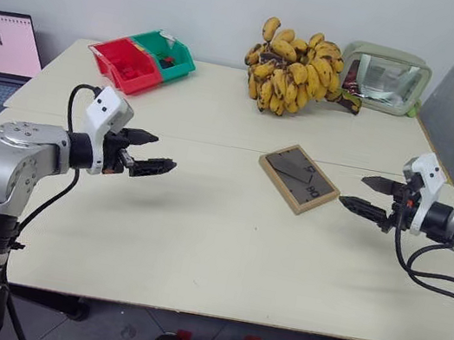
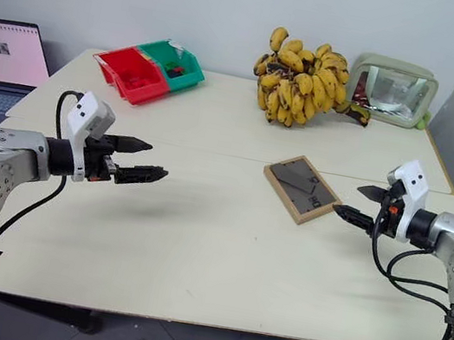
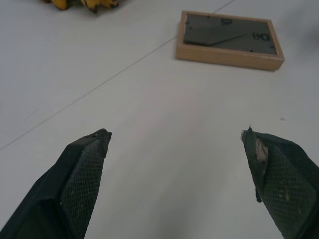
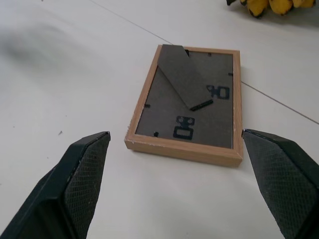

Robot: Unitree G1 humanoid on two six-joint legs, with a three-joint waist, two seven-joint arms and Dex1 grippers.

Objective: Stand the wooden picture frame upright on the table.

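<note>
We have nothing done yet: the wooden picture frame (image 4: 188, 103) lies face-down on the table (image 1: 198, 235), ahead of our right gripper's (image 1: 368, 196) spread fingers, well beyond our left gripper's (image 1: 147, 152) spread fingers.

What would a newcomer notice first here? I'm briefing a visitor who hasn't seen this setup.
Probably the big bunch of bananas at the table's far edge. Then the wooden picture frame, lying face down right of centre with its back panel up, and the left gripper and right gripper hanging open on either side.
</note>
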